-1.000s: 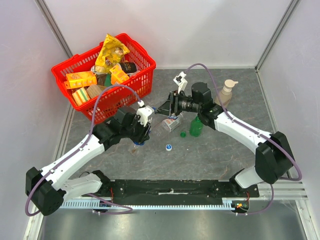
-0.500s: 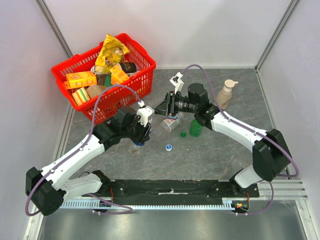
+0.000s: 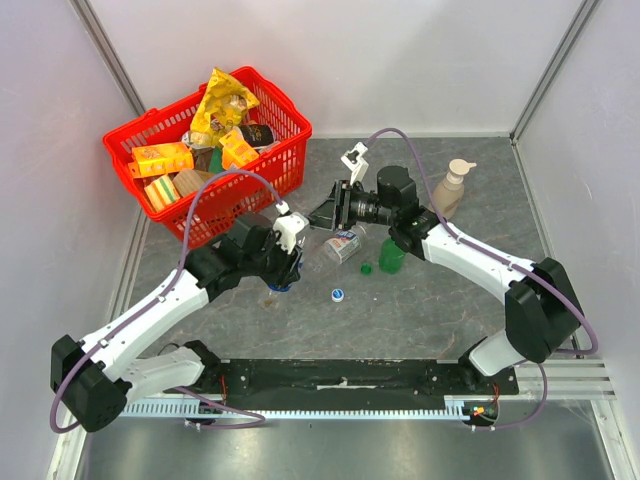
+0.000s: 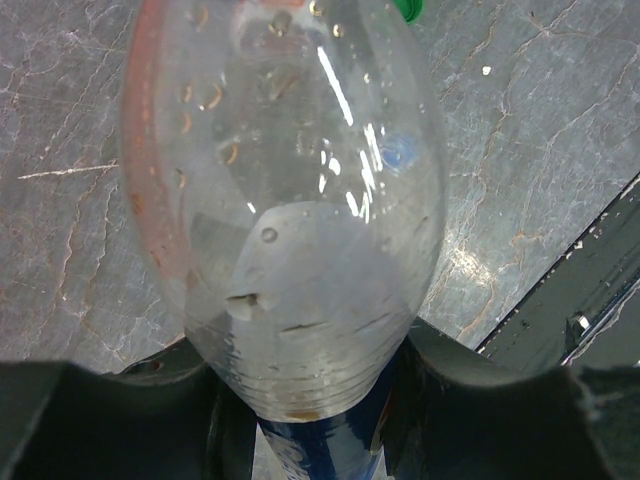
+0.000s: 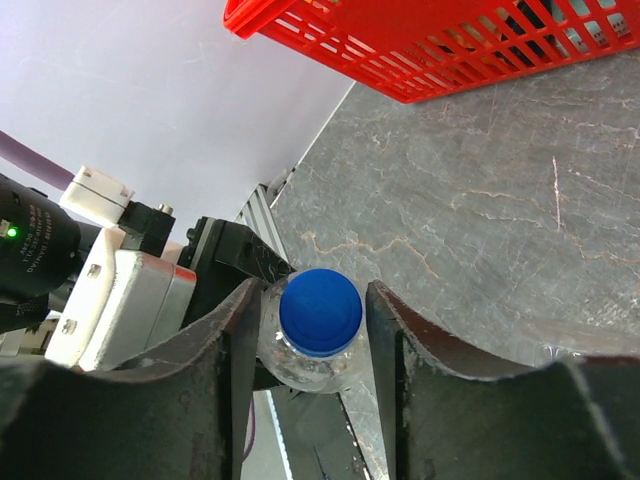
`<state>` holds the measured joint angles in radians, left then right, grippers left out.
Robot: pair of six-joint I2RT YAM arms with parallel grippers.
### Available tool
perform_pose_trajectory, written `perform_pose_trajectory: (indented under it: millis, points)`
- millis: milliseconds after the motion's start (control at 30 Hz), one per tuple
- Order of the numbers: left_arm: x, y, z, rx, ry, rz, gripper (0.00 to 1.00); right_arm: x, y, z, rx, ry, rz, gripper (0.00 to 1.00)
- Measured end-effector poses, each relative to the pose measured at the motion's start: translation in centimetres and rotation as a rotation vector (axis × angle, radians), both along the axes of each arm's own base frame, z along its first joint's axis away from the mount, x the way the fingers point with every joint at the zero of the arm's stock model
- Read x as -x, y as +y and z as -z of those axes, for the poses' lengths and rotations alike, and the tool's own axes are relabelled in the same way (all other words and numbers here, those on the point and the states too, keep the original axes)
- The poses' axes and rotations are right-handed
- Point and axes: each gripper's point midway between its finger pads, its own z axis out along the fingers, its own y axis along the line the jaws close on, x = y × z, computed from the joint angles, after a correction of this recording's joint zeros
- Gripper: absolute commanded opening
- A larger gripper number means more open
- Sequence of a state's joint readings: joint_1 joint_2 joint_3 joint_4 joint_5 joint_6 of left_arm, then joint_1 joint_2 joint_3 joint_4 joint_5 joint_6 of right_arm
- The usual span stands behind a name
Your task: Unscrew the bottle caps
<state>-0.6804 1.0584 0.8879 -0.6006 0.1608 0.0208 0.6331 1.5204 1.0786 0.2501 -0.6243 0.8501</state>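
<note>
No legible text anywhere. Blue label [image 4: 300, 445] at gripper end of clear bottle [image 4: 290, 200]: white marks only, cut off by frame edge, unreadable. Label on 2nd clear bottle [image 3: 343, 245], blue/white/red, too small to read. Print on orange boxes [image 3: 160, 158] and yellow bag [image 3: 222, 100] in red basket [image 3: 285, 150], far left: also too small.

Task item: blue cap [image 5: 320, 310], round, smooth, solid blue plastic, seated on neck of clear bottle, facing R wrist cam. Sits betw. the two fingers of R gripper [image 5: 312, 335], mid-worktop, just right of basket's near corner. Sliver of gap on one side w/ neck visible in it, other side v. close; pinched or not, cannot tell.

L gripper [image 4: 300, 400] clenched on clear bottle low on body, fingers either side. Bottle see-thru, droplets on inner wall, reddish tint along one edge, grey marbled worktop [image 3: 450, 300] visible around it.

Other caps, both off and lying on worktop: loose blue cap [image 3: 338, 294] near-centre; green cap [image 3: 366, 268] just left of green bottle [image 3: 391, 255]. Green bottle partly under R arm. 2nd clear bottle just far of green cap.

Beige pump dispenser [image 3: 452, 187] far right, apart from the rest.
</note>
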Motion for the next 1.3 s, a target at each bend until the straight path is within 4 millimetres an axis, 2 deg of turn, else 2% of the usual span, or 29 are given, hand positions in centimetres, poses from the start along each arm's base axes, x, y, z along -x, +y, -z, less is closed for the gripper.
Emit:
perform_pose_trajectory:
  millis: [133,500,667,900,1300]
  points:
    - [0.0,0.0,0.0,0.000,0.000,0.000,0.04,-0.1,0.1,-0.6,-0.022,-0.004,0.003,0.57]
    - [0.0,-0.1,-0.3,0.010,-0.009,0.001,0.04,-0.1,0.2,-1.2,-0.049,0.010,0.017,0.52]
    - [0.0,-0.1,-0.3,0.012,-0.012,0.001,0.04,-0.2,0.2,-1.0,-0.043,0.009,0.026,0.38]
    - [0.1,0.0,-0.3,0.011,-0.011,0.001,0.04,-0.3,0.2,-0.7,-0.029,0.000,0.032,0.00]
    - [0.6,0.0,-0.7,0.021,-0.015,0.021,0.02,0.8,-0.1,-1.3,-0.067,-0.064,-0.005,0.00]
